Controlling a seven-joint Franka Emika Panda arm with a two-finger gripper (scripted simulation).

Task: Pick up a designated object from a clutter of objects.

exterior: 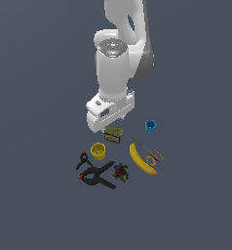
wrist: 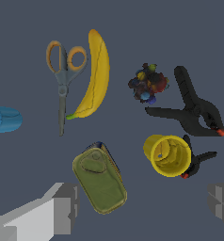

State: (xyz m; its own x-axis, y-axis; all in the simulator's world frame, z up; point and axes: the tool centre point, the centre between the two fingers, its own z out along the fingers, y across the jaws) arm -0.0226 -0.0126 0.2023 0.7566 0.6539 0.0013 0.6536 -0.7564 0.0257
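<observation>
The tin can (wrist: 100,181) has an olive-green top and a blue and yellow side. It lies on the floor, also in the exterior view (exterior: 113,134). My gripper (wrist: 142,207) is open and empty, hovering above the tin. In the wrist view the tin lies between the fingers, close to one finger (wrist: 63,207); the other finger (wrist: 222,203) is far from it. In the exterior view the hand (exterior: 109,111) hides the tin's far edge. The yellow cup (wrist: 168,154) stands upright beside the tin.
Around the tin lie a banana (wrist: 96,75), orange-handled scissors (wrist: 63,80), a blue cup (wrist: 4,119), a dark multicoloured lump (wrist: 148,84), a large black clamp (wrist: 194,106) and a small black clamp (wrist: 198,160) near the yellow cup.
</observation>
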